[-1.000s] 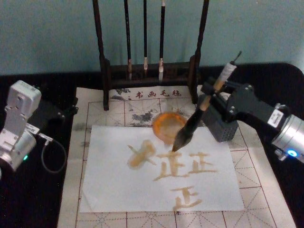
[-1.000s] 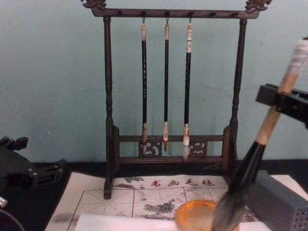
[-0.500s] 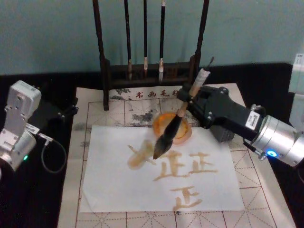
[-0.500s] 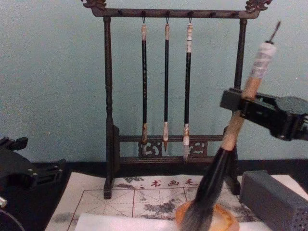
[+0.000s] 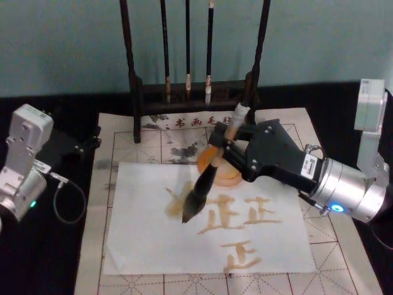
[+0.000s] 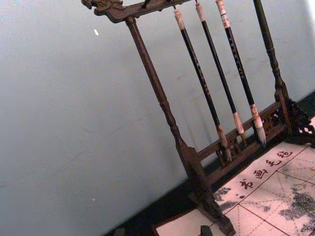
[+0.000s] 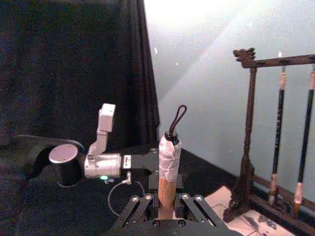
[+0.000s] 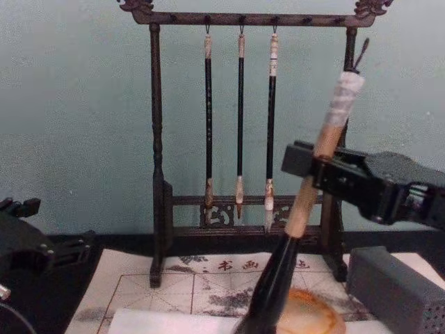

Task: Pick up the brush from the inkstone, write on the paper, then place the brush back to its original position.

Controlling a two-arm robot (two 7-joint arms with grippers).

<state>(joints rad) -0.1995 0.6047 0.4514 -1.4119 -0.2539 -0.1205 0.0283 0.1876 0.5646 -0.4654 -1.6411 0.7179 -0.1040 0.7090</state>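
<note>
My right gripper is shut on the brush, holding its wooden handle below the white-wrapped end. The brush slants down to the left, and its bristle tip is at an ochre smudge on the left part of the paper; I cannot tell whether it touches. The orange inkstone sits just behind the paper, partly hidden by the brush and gripper. The chest view shows the right gripper on the brush above the inkstone. The right wrist view shows the brush handle between the fingers. My left gripper is parked at the far left.
A dark wooden rack with three thin hanging brushes stands behind the inkstone. A gridded felt mat lies under the paper. A grey ribbed block sits to the right of the inkstone. Ochre characters cover the paper's right half.
My right gripper has carried the brush leftward, from the right of the inkstone across it to the paper's left part. The left arm has stayed still.
</note>
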